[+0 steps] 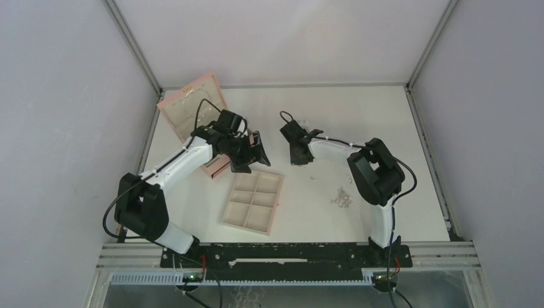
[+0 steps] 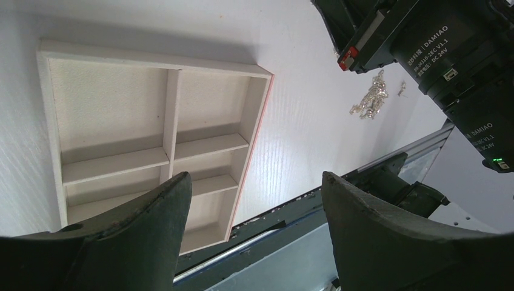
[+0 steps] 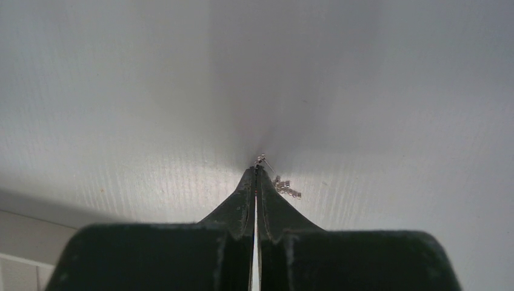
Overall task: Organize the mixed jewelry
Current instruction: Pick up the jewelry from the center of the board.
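- A tiny silver piece [image 3: 260, 160] sat at the tips of the right gripper [image 3: 255, 173], right of the beige tray [image 1: 260, 173] and beyond it.
- This gripper's jaws were pressed together, apparently pinching the piece.
- The jewelry pile [image 1: 342, 197] lay right of the tray.
- The left gripper [image 2: 254, 182] hung wide open, empty, above the tray.
- Judged step: picking. Next comes a gentle lift toward the left gripper.
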### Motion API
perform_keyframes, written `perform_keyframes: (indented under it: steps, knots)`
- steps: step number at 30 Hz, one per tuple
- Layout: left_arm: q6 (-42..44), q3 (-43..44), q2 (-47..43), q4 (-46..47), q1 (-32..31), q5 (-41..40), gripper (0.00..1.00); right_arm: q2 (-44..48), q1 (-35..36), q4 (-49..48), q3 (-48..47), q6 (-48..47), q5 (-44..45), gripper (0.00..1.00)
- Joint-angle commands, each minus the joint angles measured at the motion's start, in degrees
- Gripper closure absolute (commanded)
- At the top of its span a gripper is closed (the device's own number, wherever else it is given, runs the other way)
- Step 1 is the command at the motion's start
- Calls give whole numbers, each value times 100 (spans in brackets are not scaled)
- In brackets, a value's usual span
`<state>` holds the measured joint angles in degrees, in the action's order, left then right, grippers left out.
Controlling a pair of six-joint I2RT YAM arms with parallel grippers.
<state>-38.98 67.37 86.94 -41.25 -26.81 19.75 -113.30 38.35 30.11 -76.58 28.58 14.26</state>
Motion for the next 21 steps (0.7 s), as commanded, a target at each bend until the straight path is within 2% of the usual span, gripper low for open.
perform_keyframes:
  steps: [1,9,17,21]
  knots:
    - [41,72,54,68,7,102,17,259,-2,347,192,-228,-223,100]
    - [92,296,200,25,15,211,16,1561,-362,-602,1283,-863,-1503,100]
    - [-57,349,297,352,-131,735,11,2718,-374,-872,1789,-1747,-2860,100]
    - [-294,423,390,546,-316,990,12,3279,-350,-1001,1926,-1895,-3176,100]
